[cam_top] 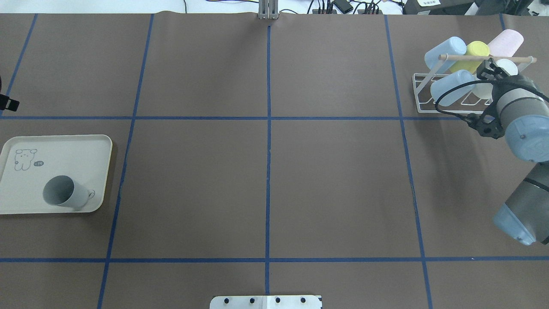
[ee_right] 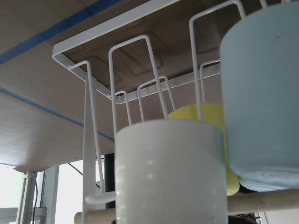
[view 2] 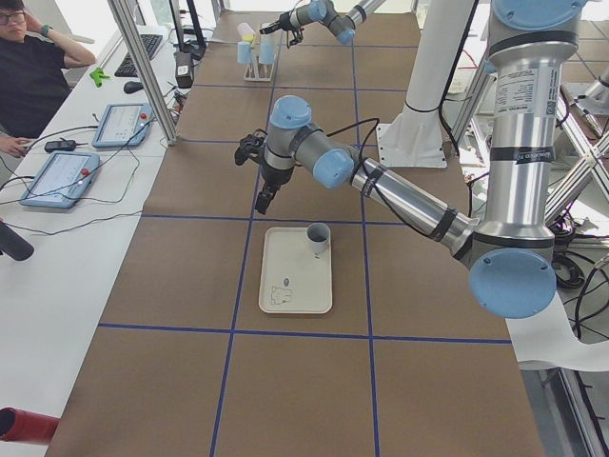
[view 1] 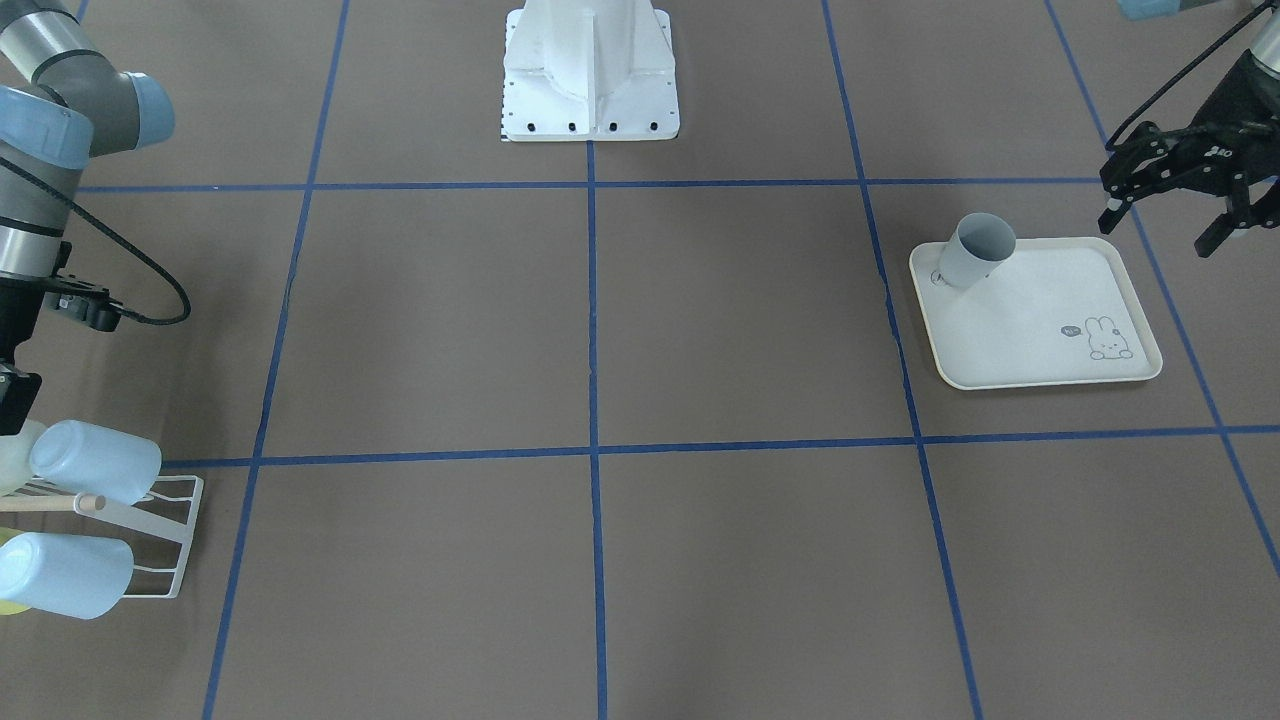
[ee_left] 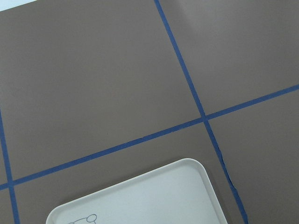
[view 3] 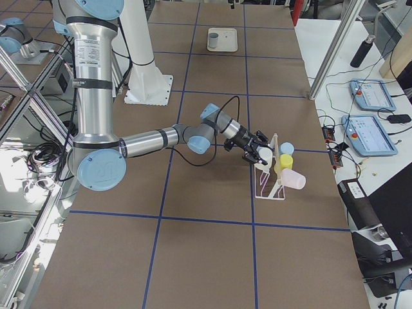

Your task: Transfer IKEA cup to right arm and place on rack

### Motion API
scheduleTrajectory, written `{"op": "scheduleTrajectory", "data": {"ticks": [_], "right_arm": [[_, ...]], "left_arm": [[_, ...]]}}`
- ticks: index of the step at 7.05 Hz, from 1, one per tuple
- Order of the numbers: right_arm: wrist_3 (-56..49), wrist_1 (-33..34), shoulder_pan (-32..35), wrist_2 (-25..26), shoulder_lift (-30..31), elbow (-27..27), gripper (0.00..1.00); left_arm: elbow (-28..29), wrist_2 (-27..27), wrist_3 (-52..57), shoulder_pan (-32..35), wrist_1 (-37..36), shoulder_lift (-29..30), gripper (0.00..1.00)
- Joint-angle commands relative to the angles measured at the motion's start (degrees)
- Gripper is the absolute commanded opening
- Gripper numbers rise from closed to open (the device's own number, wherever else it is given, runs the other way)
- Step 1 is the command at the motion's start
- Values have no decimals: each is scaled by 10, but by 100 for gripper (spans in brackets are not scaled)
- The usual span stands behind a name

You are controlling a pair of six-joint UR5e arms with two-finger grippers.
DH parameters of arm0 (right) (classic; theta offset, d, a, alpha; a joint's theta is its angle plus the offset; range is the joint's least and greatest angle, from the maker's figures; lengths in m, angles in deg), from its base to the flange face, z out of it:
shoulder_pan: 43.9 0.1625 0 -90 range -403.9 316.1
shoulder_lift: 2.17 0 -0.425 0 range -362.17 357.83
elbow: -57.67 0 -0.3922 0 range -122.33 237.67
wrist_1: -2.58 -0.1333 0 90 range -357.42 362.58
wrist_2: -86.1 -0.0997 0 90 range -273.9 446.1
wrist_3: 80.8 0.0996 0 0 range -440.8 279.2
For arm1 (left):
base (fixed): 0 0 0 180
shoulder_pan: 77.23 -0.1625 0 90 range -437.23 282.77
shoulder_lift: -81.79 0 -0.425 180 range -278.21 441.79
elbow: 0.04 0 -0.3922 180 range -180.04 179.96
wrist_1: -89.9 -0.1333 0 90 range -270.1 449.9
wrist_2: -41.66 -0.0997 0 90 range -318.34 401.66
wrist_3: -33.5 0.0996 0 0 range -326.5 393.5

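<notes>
— Six cups by my count: five on the rack (cam_top: pixel 422 92) and one on the tray (cam_top: pixel 25 201).

— Same here. The rack holds two light blue cups (cam_top: pixel 446 49), one yellow cup (cam_top: pixel 474 51), one pink cup (cam_top: pixel 508 40) and one white cup (ee_right: pixel 170 172). They all lie slanted on the prongs, under the single wooden rod (cam_top: pixel 463 56). One rack, one tray, two grippers.

— Where is the grey cup (cam_top: pixel 64 195)?

— It is the only thing on the tray. It stands upright, mouth up, at the tray corner nearest the robot and the middle of the table (cam_top: pixel 274 171). A rabbit drawing (view 1: pixel 1105 338) sits at the opposite corner. The tray lies flat well in from the table's edge on the robot's left.

— And the left gripper (view 1: pixel 1160 225)?

— It hangs in the air near the tray, apart from the grey cup and touching nothing. Its fingers are spread wide with nothing between them. Its wrist camera sees only part of the tray and bare table.

— The right gripper (cam_top: pixel 491 71)?

— It is at the rack, in the table's corner on the robot's right and the operators' side. It is right up against the white cup, which fills the lower middle of the wrist view. The fingers are hidden there, so I cannot tell whether they clamp that cup or stand apart
</notes>
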Motion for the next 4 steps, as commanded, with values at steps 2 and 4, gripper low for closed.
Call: {"op": "scheduleTrajectory", "data": {"ticks": [2,4], "right_arm": [[0,0,-2,3,-9,9,43],[0,0,-4,4,-9,9,58]], "left_arm": [[3,0,0,0,1,0,100],[3,0,0,0,1,0,100]]}}
